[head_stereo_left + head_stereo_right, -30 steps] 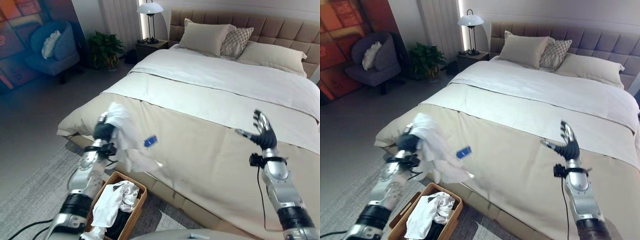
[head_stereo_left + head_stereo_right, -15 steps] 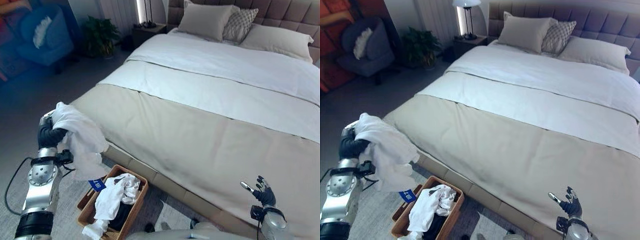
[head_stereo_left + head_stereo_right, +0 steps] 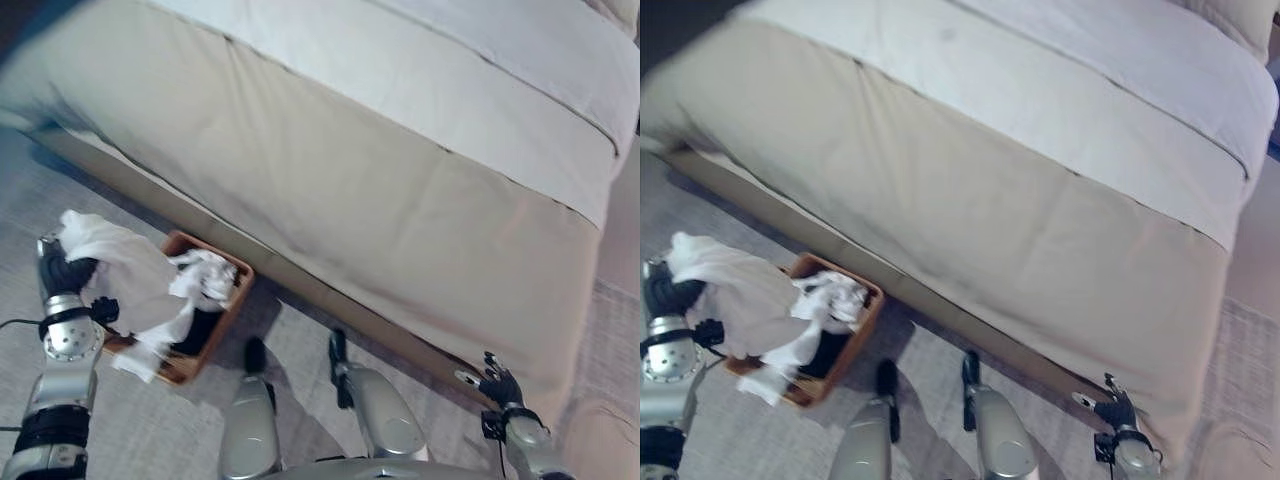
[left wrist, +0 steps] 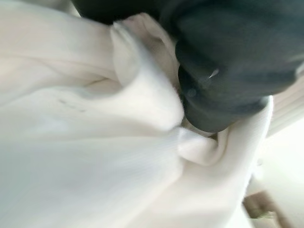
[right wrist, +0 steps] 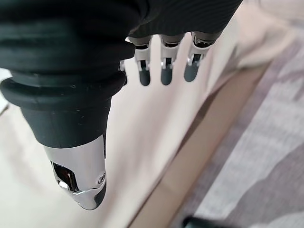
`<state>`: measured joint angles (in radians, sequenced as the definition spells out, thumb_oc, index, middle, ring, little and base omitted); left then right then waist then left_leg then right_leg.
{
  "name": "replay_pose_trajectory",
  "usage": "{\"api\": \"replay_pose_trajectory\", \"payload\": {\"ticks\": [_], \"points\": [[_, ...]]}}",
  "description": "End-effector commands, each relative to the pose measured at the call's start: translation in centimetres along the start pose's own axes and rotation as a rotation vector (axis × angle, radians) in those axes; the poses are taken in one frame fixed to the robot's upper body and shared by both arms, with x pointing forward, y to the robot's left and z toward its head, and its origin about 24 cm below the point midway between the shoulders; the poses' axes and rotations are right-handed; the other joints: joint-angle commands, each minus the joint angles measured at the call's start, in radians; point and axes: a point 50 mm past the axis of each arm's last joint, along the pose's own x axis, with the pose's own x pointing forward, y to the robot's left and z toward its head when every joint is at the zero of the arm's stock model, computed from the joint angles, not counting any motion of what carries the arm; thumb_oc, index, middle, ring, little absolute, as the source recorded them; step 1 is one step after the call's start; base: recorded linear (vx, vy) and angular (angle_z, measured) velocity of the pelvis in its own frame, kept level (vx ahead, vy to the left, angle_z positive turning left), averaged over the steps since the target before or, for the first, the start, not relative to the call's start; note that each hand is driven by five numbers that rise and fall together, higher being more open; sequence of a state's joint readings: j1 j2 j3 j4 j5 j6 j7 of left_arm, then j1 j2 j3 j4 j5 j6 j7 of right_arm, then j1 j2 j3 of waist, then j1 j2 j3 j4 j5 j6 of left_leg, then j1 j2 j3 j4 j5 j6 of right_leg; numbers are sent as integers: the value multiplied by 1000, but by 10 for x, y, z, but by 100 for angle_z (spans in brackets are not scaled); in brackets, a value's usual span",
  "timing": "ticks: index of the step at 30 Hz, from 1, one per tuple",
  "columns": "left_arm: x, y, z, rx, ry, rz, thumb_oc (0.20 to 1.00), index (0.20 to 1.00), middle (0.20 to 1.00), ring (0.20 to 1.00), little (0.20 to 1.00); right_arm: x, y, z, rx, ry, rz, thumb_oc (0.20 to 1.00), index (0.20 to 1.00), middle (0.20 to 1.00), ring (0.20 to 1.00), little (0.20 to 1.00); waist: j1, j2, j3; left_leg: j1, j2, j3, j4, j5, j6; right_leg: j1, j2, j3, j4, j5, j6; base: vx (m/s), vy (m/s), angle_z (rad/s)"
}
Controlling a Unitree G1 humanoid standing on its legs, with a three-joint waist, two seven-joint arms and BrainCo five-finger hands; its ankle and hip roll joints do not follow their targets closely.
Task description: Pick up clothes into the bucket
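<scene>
White garment (image 3: 125, 275) carried over basket (image 3: 228, 300), left hand (image 3: 60, 275) gripping

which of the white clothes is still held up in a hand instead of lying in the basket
The large white garment bunched in the left hand, draped above the basket's left side. The other white cloth lies loose inside the basket, touched by no hand.

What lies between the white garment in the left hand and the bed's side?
In the left eye view, the wicker basket, already holding clothes, sits on the floor between the white garment held by the left hand and the bed.
</scene>
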<state>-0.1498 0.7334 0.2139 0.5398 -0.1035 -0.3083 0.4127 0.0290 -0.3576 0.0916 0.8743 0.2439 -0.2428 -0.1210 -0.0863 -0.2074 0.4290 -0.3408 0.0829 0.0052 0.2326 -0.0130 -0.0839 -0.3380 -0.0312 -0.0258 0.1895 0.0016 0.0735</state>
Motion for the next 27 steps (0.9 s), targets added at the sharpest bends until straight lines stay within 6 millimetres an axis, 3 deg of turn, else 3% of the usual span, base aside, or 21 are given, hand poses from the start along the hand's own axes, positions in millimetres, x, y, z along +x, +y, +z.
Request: {"api": "replay_pose_trajectory", "payload": {"ticks": [1, 6, 9, 11, 16, 22, 26, 27], "points": [[23, 10, 32, -50, -137, 90, 200, 200, 200, 200, 200, 3, 10, 23, 20, -127, 18, 1000, 1000, 1000, 1000, 1000, -10, -27, -21, -59, -26, -5, 158, -99, 45, 35, -37, 22, -90, 88, 63, -113, -14, -13], [45, 14, 54, -72, -181, 153, 200, 200, 200, 200, 200, 8, 28, 56, 61, -254, 55, 1000, 1000, 1000, 1000, 1000, -12, -93, 67, -212, -16, -22, 279, -134, 48, -55, -19, 26, -105, 121, 63, -61, 6, -5], [55, 15, 71, -107, -214, 179, 200, 200, 200, 200, 200, 8, 33, 65, 70, -295, 79, 1000, 1000, 1000, 1000, 1000, -19, -115, 91, -302, -19, -36, 320, -140, 47, -115, -15, 20, -116, 137, 64, -42, 10, 3], [58, 17, 77, -108, -230, 192, 200, 200, 200, 200, 200, 7, 34, 68, 87, -311, 80, 1000, 1000, 1000, 1000, 1000, -24, -124, 91, -333, -22, -38, 327, -142, 45, -136, -14, 19, -124, 143, 65, -14, -8, 12], [80, 17, 115, -40, -320, 198, 200, 200, 200, 200, 200, 5, 36, 71, 112, -335, 79, 1000, 1000, 1000, 1000, 1000, -57, -146, 91, -502, -38, -79, 395, -152, 41, -242, -11, -11, -146, 157, 66, -2, -22, 19], [94, 29, 119, 61, -286, 226, 200, 200, 200, 200, 200, 3, 43, 75, 134, -351, 107, 1000, 1000, 1000, 1000, 1000, -66, -149, 91, -562, -45, -102, 415, -156, 44, -282, -8, -25, -156, 162, 69, 19, -13, 12], [98, 33, 110, 106, -231, 235, 200, 200, 200, 200, 200, 2, 48, 76, 149, -354, 125, 1000, 1000, 1000, 1000, 1000, -66, -151, 91, -575, -46, -100, 425, -160, 47, -293, -6, -23, -159, 163, 70, 9, 11, 2], [96, 35, 100, 109, -189, 239, 200, 200, 200, 200, 200, 2, 50, 76, 150, -355, 133, 1000, 1000, 1000, 1000, 1000, -64, -149, 91, -577, -48, -95, 429, -162, 49, -297, -6, -18, -157, 163, 69, 10, 43, 0]]}}
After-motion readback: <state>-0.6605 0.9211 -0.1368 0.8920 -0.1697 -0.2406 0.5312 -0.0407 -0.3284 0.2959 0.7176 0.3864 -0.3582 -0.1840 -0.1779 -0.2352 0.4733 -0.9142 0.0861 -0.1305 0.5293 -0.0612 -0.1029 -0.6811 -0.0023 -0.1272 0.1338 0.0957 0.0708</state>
